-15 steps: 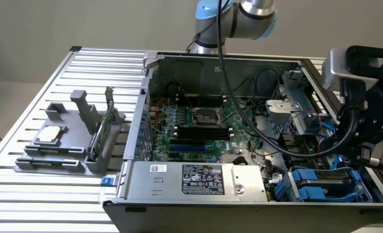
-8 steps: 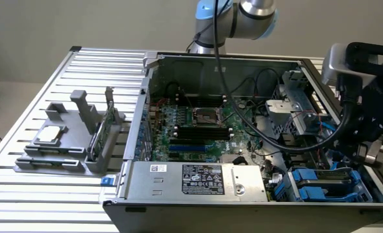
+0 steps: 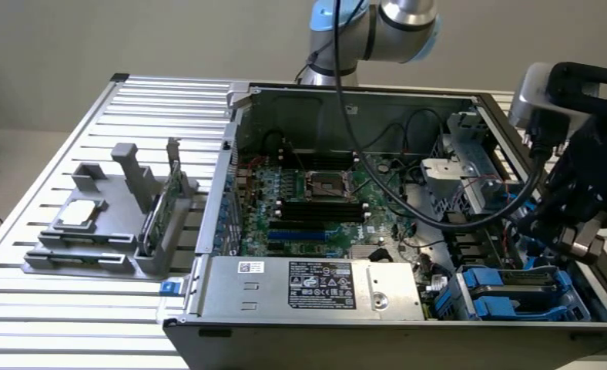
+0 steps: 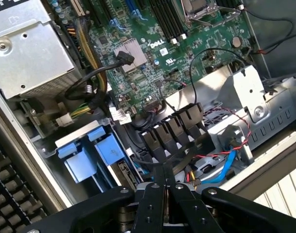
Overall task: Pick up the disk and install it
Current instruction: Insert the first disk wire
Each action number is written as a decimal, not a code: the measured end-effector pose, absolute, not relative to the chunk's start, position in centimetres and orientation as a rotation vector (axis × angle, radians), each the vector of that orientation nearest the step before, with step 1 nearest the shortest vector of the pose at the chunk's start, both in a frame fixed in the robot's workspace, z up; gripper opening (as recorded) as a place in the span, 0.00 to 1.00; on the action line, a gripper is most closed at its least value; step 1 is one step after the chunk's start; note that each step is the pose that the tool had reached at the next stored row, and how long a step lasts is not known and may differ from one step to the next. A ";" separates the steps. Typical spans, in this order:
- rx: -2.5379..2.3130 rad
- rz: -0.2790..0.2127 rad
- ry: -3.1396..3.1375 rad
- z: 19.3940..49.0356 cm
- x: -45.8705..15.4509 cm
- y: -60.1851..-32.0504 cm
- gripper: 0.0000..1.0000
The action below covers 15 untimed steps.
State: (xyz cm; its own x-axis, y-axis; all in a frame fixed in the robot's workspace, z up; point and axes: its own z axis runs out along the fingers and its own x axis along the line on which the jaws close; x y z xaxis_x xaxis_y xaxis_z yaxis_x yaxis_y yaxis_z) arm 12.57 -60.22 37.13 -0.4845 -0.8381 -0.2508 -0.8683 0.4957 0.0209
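Observation:
The disk [image 3: 519, 287] lies low in the drive bay at the front corner of the open computer case, on the exterior view's right; its blue carrier rails [image 4: 90, 156] show beside the power supply. My gripper [image 3: 579, 240] hangs above the case's side wall, a little above and behind that bay. Its black fingers [image 4: 157, 194] are pressed together, so the gripper [image 4: 166, 171] is shut with nothing between them. It is apart from the disk and hovers over a row of black cable connectors [image 4: 172, 130].
The silver power supply [image 3: 309, 284] fills the case's front. The motherboard [image 3: 314, 200] lies in the middle, with loose black cables [image 3: 427, 212] crossing it. A grey holder [image 3: 108, 231] on the slatted table, at the exterior view's left, carries a small silver chip [image 3: 81, 214] and a green card [image 3: 159, 216].

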 end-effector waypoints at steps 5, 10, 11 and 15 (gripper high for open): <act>-1.368 0.204 2.583 37.1 12.6 -60.2 0.11; -1.281 0.201 2.634 37.1 12.6 -60.2 0.11; -1.266 0.202 2.644 37.1 12.6 -60.2 0.11; -1.216 0.213 2.689 37.1 12.6 -60.2 0.11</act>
State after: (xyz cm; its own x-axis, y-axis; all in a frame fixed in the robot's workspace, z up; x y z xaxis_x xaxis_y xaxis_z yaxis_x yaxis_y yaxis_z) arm 12.57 -60.22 37.14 -0.6484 -0.7276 -0.2241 -0.7538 0.6548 0.0551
